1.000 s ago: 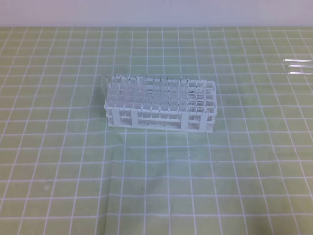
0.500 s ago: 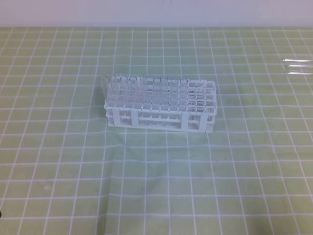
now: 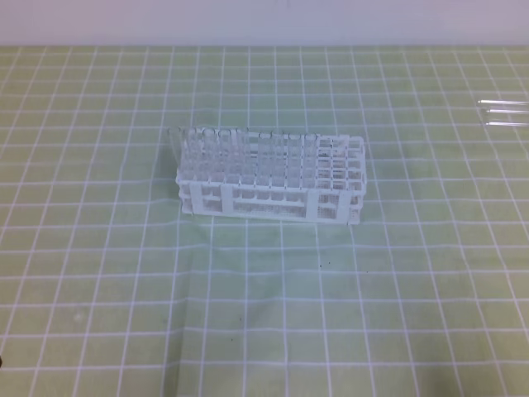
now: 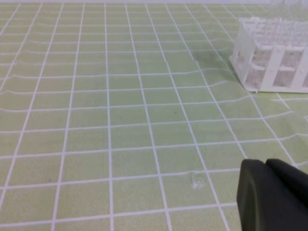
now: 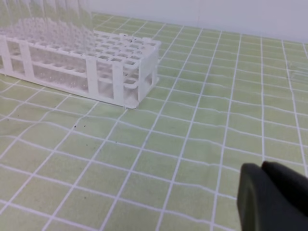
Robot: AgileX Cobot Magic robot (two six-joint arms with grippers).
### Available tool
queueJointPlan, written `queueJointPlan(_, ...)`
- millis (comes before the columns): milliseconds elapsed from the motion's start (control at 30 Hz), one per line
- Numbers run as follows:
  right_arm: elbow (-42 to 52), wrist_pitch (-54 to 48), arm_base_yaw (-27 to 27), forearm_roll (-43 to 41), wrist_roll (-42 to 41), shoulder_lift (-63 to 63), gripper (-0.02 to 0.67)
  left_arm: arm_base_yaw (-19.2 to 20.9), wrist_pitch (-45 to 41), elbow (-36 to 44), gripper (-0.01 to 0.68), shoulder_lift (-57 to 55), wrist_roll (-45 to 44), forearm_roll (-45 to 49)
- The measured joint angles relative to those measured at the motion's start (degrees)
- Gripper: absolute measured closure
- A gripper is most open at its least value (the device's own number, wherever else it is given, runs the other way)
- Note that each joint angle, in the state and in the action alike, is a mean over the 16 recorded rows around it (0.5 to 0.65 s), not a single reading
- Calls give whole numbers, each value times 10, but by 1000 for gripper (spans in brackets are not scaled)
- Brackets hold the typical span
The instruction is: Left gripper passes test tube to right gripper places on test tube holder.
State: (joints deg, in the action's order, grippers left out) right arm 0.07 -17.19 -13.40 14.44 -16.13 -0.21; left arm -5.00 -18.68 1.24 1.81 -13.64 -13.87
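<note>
The white test tube holder (image 3: 273, 198) stands mid-table, also in the left wrist view (image 4: 274, 57) and the right wrist view (image 5: 110, 67). Several clear tubes stand in its left part, and one thin tube (image 3: 173, 153) leans at its left end. I cannot single out the task's test tube. My left gripper (image 4: 266, 164) hovers low over bare mat, shut on nothing, with the holder far ahead to its right. My right gripper (image 5: 262, 166) is likewise shut on nothing, with the holder ahead to its left. Of my grippers, only the left one's dark tip shows in the exterior high view.
A green mat with a white grid (image 3: 264, 314) covers the table and lies in slight wrinkles. Three clear tubes (image 3: 504, 113) lie grouped at the far right edge. A pale wall (image 3: 264, 21) runs along the back.
The dark tip of my left gripper has come in at the lower left edge of the exterior high view. Nothing else has moved.
</note>
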Motion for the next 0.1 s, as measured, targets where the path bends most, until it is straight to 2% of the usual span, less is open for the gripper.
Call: queueJointPlan(100,0,0,0,0,0,0,664,0,0,0,675,0,0,0)
